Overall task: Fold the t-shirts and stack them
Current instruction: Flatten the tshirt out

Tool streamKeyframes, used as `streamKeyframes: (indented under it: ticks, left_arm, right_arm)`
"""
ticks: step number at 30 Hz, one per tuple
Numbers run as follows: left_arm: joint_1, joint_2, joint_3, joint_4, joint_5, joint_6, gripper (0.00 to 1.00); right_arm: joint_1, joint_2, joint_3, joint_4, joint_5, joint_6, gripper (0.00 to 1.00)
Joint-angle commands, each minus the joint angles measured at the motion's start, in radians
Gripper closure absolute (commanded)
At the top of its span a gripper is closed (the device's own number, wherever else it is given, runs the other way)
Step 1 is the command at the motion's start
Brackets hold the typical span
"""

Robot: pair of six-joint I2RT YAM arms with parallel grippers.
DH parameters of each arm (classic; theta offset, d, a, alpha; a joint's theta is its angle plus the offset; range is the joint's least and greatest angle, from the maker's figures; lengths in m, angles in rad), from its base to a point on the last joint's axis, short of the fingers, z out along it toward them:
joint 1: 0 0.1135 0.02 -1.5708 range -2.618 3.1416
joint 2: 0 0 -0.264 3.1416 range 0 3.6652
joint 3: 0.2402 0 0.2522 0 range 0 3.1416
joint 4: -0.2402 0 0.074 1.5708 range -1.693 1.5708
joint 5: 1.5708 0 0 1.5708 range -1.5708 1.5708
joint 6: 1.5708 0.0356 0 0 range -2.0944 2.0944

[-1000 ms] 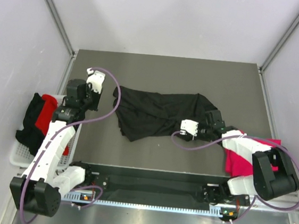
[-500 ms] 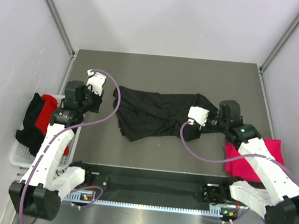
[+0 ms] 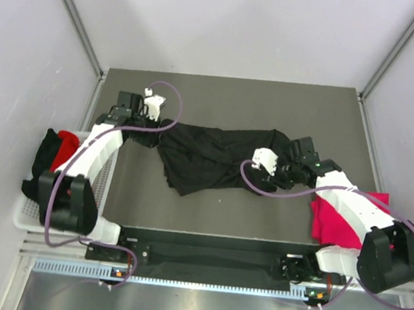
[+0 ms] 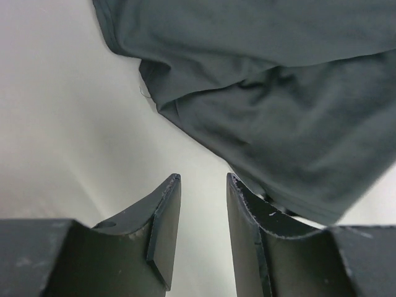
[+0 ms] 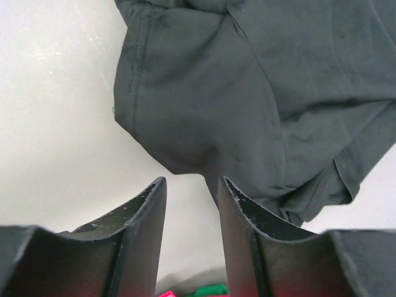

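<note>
The black t-shirt (image 3: 214, 156) lies crumpled mid-table, stretched left to right. The left gripper (image 4: 203, 179) is at its left end, jaws parted and empty; the right gripper (image 5: 190, 180) is the same at its right end. A pink t-shirt (image 3: 330, 220) sits by the right edge. Black and red t-shirts (image 3: 42, 171) fill the wire basket (image 3: 26, 217) at the left edge.

The black t-shirt (image 4: 278, 93) runs past the top and right edges in both wrist views, so its full outline cannot be seen. In the top view, the right arm (image 3: 350, 203) covers part of the pink t-shirt (image 3: 325, 227). A green scrap (image 5: 207, 289) at the bottom edge of the right wrist view is too small to identify.
</note>
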Motion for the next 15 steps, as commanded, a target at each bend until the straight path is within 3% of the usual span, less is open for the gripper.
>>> streamKeyframes:
  ticks: [1, 5, 15]
  left_arm:
    - [-0.001, 0.092, 0.079, 0.014, -0.008, -0.008, 0.59]
    - [-0.002, 0.137, 0.110, 0.022, 0.015, -0.039, 0.60]
    - [-0.004, 0.019, 0.041, 0.048, 0.002, -0.028, 0.59]
  right_arm:
    - [0.014, 0.014, 0.008, 0.038, -0.063, 0.016, 0.59]
    - [0.018, 0.078, -0.012, 0.054, -0.071, -0.007, 0.58]
    - [0.022, 0.244, -0.043, 0.164, -0.069, -0.013, 0.59]
